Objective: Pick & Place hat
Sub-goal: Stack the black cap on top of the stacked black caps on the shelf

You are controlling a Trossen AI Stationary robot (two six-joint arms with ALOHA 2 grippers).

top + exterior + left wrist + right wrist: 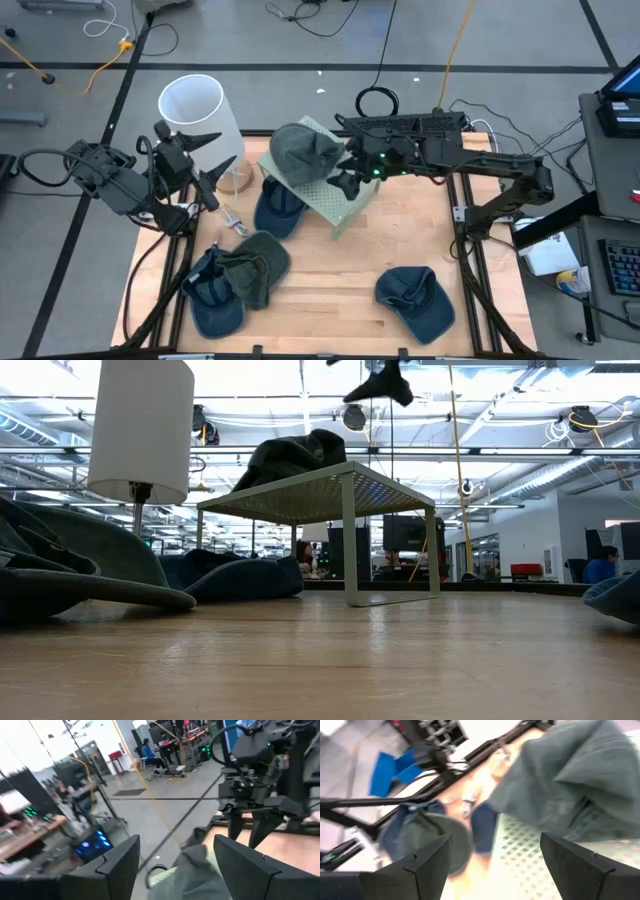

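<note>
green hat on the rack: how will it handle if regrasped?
Probably floppy: the green hat lies crumpled and folded on the perforated rack. Likely light, since the thin rack shows no sag under it. A pinched fold would likely bunch and hang rather than hold shape.

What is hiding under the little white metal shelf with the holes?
A dark blue cap pokes out from under the white perforated metal shelf. A grey-green hat lies on top. The cap's far part is covered.
</note>
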